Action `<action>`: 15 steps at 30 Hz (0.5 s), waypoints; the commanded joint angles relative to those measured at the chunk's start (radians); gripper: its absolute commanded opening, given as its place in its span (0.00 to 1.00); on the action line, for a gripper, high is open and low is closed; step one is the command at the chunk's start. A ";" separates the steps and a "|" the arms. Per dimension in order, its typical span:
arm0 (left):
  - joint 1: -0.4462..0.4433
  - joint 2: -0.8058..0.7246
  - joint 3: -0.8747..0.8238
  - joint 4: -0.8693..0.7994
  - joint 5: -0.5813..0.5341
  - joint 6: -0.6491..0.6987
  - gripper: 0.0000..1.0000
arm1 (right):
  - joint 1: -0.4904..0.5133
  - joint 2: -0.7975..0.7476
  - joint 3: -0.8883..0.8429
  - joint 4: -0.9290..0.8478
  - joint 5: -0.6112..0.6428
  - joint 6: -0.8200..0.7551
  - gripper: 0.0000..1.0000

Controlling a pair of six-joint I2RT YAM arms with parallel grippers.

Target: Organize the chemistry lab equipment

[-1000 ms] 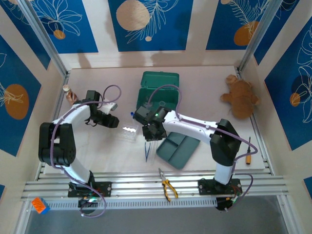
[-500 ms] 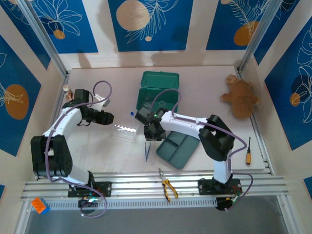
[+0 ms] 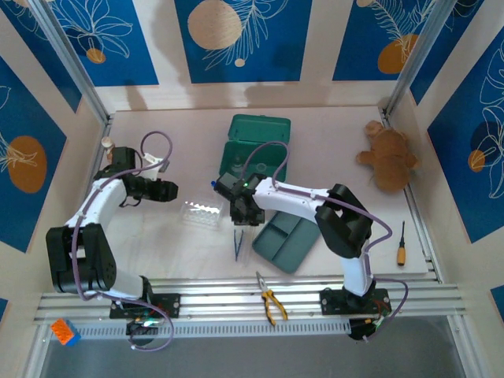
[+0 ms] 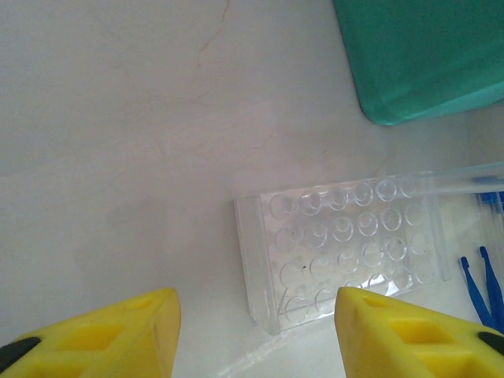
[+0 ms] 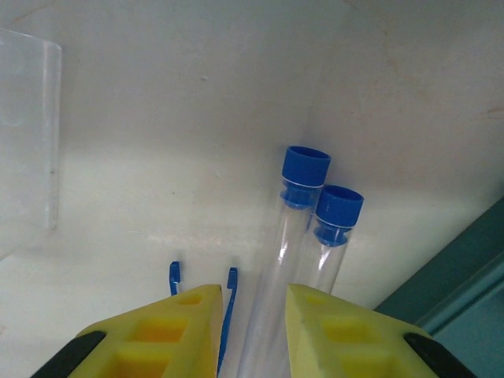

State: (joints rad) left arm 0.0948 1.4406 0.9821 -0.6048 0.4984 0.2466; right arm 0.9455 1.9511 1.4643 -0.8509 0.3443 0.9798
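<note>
The clear plastic tube rack lies flat on the table between the arms. My left gripper stands open just left of it, and the rack's near corner lies ahead of its yellow fingers. My right gripper is part open above a clear test tube with a blue cap. A second capped tube lies alongside it and runs behind the right finger. A small flask stands at the far left.
A green case lies behind the rack, and a green tray in front of the right gripper. Blue tweezers lie under it. Plush toy far right; pliers and screwdriver near the front.
My left arm has risen and drawn back slightly to the left, away from the rack. The right gripper has lowered toward the tube.
</note>
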 commanded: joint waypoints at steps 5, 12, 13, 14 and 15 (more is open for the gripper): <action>0.024 -0.034 -0.020 0.029 0.038 -0.014 0.54 | 0.058 -0.012 -0.018 -0.071 0.068 0.082 0.27; 0.032 -0.035 -0.031 0.034 0.046 -0.013 0.54 | 0.093 -0.023 -0.029 -0.076 0.088 0.127 0.27; 0.034 -0.035 -0.032 0.035 0.048 -0.013 0.54 | 0.093 -0.017 -0.031 -0.079 0.090 0.135 0.27; 0.035 -0.037 -0.035 0.036 0.051 -0.014 0.54 | 0.091 -0.011 -0.036 -0.082 0.089 0.143 0.27; 0.036 -0.037 -0.036 0.036 0.052 -0.016 0.54 | 0.089 -0.008 -0.039 -0.079 0.085 0.146 0.27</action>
State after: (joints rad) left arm 0.1146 1.4277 0.9615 -0.5762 0.5137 0.2401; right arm 1.0389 1.9514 1.4437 -0.8917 0.4091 1.0767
